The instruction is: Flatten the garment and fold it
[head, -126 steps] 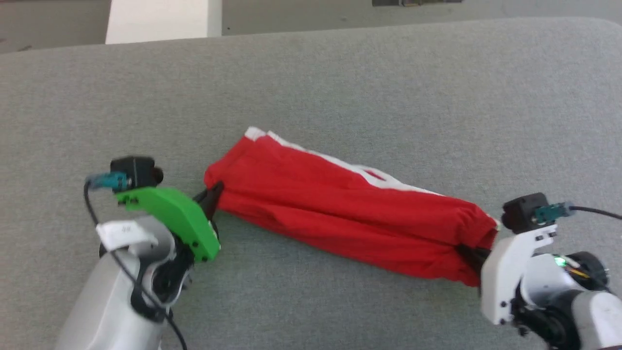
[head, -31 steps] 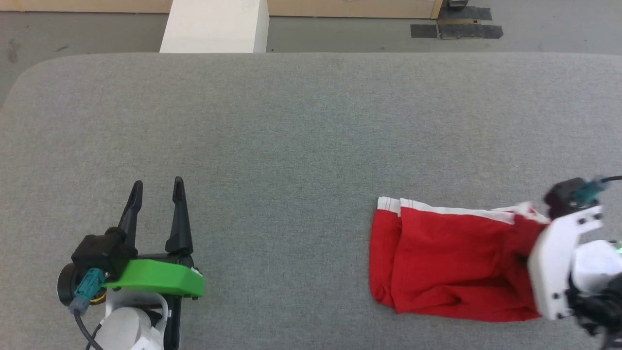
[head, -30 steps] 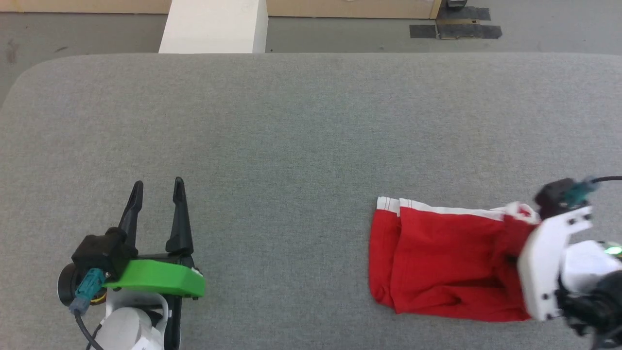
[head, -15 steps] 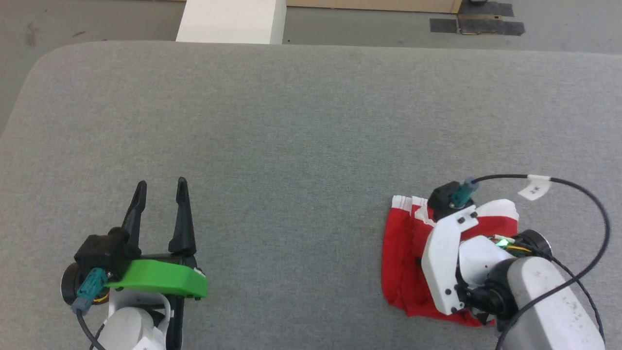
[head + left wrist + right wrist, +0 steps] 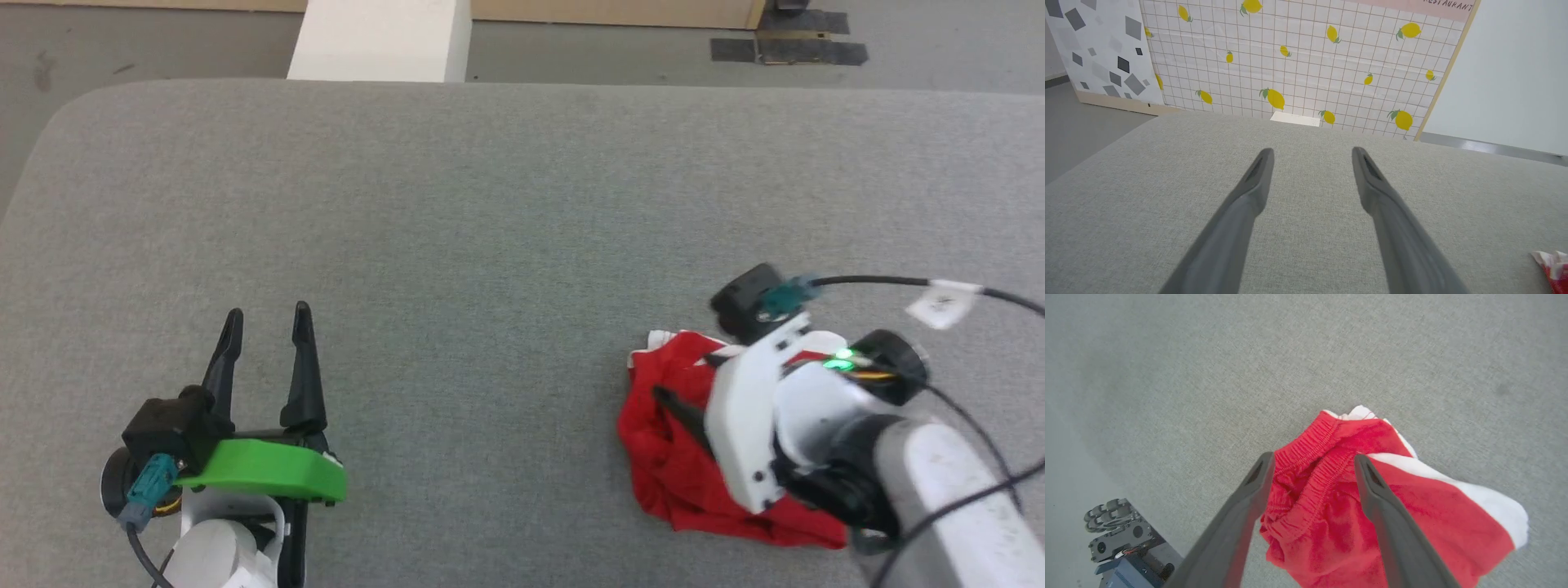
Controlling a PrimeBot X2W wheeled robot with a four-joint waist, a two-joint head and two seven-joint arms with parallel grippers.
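Note:
The red shorts (image 5: 669, 474) lie bunched in a small heap on the grey padded table (image 5: 490, 245), at the right near the front edge. Their gathered waistband (image 5: 1314, 477) is doubled over on top and the white stripe (image 5: 1486, 498) shows along one side. My right gripper (image 5: 1313, 457) hovers open just over the heap, its fingers straddling the waistband, one finger (image 5: 678, 408) pointing left. My left gripper (image 5: 268, 312) hovers open and empty at the lower left, far from the shorts. A red scrap of the shorts (image 5: 1555, 267) shows in the left wrist view's bottom right corner.
A white block (image 5: 380, 41) stands on the floor beyond the table's far edge, with dark tape patches (image 5: 788, 51) to its right. A lemon-patterned wall panel (image 5: 1298, 61) rises behind the table. A wheeled base (image 5: 1122, 543) shows below the table edge.
My right gripper carried the waistband end leftward over the shorts and opened, so the long red strip is now a short bunched heap. The left gripper let go earlier and has since moved up and away.

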